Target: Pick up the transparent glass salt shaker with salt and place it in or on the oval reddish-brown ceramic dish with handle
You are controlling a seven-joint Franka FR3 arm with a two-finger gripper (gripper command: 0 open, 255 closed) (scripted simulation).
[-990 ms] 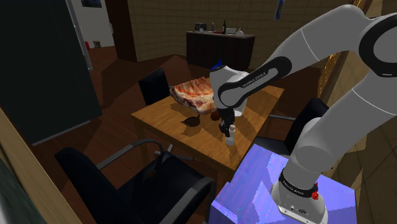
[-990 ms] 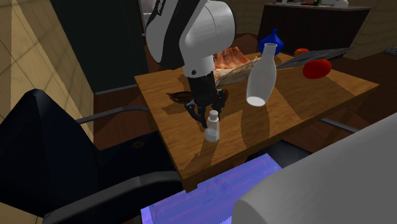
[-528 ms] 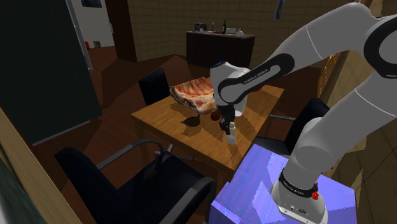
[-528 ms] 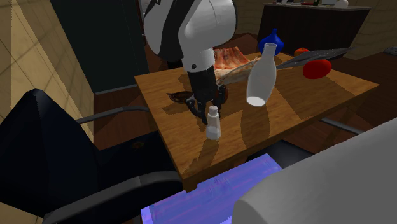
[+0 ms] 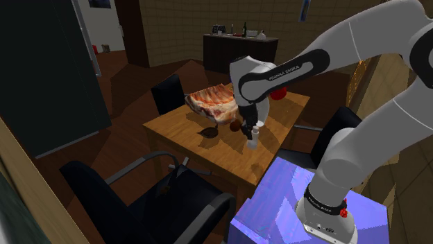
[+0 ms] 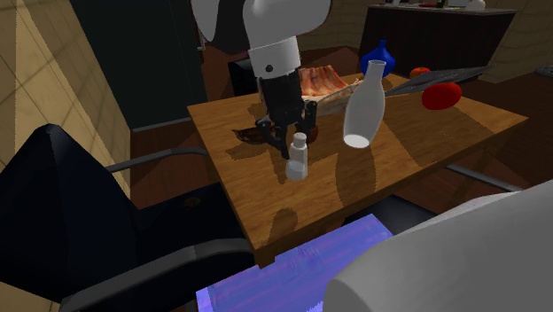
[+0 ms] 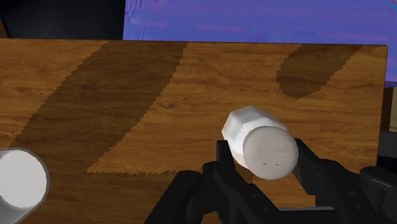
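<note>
Clasping white salt shaker, hand seemingly holds it above table.

The salt shaker is small and white. It has flat sides and a round cap with tiny holes. It stands upright, up in the air above the brown table, not touching it. The black gripper pinches it near the top. The dish is small, oval and dark red-brown, with a short handle. It sits on the table near the shaker, not touching it.
</note>
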